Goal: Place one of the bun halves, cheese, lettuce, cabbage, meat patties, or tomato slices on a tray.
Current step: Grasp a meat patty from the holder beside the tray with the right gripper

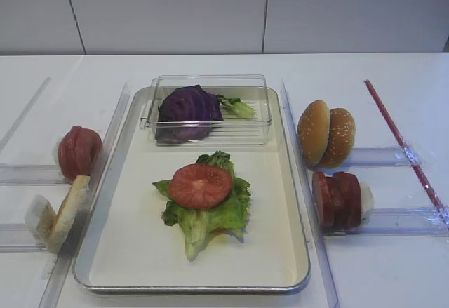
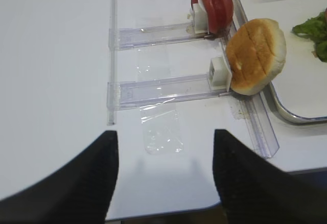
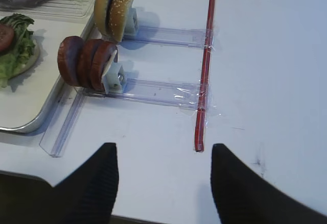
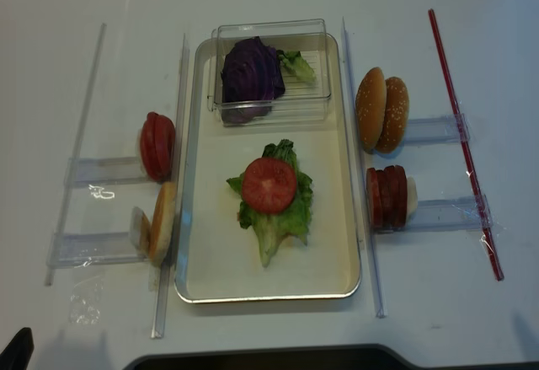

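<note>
Lettuce (image 1: 205, 206) is lying mid-tray (image 1: 133, 252), one of the tomato slices (image 1: 200, 185) sitting on top; meat patties (image 1: 337, 199) are standing at three o'clock. Both grippers, left (image 2: 163, 175) and right (image 3: 163, 180), are hovering spread, holding nothing.

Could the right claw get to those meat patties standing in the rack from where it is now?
Probably yes. The right claw is open, and only bare table lies between it and the meat patties, upright beside the tray.
</note>
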`<action>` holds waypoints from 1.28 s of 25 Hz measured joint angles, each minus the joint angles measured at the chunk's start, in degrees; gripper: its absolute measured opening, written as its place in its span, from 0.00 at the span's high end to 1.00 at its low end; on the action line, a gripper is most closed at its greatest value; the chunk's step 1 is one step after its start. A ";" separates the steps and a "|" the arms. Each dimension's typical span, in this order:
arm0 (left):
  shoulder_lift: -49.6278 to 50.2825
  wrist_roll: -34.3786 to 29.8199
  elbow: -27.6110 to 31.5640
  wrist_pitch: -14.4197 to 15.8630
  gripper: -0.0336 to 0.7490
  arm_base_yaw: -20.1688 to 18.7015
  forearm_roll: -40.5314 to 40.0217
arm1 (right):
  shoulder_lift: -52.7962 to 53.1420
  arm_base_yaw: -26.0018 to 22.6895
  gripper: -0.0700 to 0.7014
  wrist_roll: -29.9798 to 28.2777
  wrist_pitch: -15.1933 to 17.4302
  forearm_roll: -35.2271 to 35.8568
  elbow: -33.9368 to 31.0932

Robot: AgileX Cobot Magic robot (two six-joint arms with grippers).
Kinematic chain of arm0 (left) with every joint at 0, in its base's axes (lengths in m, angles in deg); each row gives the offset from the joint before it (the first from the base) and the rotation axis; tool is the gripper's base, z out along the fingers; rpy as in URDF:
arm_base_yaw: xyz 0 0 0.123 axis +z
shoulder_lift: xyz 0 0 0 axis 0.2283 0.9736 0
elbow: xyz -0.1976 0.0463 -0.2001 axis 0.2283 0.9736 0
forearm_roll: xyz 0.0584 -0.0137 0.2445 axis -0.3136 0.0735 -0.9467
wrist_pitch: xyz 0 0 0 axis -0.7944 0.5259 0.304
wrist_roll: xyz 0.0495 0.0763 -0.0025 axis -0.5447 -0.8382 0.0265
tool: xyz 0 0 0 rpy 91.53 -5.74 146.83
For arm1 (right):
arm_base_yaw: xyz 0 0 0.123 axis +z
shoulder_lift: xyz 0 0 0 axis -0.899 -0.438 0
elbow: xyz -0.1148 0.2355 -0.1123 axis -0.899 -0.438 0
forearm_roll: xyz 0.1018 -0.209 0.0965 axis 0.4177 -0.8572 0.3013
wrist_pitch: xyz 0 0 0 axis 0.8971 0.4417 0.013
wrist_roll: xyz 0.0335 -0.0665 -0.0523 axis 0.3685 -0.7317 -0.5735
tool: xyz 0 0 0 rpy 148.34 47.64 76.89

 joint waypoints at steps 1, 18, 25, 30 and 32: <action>0.00 0.00 0.00 0.00 0.42 0.00 0.00 | 0.00 0.00 0.33 0.00 0.00 0.00 0.00; 0.00 0.00 0.00 0.00 0.42 0.00 0.00 | 0.00 0.00 0.33 0.09 0.00 0.00 0.00; 0.00 0.00 0.00 0.00 0.42 0.00 0.00 | 0.00 0.00 0.33 0.09 0.00 0.00 0.00; 0.00 0.00 0.00 0.00 0.42 0.00 0.00 | 0.00 0.00 0.33 0.09 0.00 0.00 0.00; 0.00 0.00 0.00 0.00 0.42 0.00 0.00 | 0.00 0.00 0.33 0.09 0.00 0.00 0.00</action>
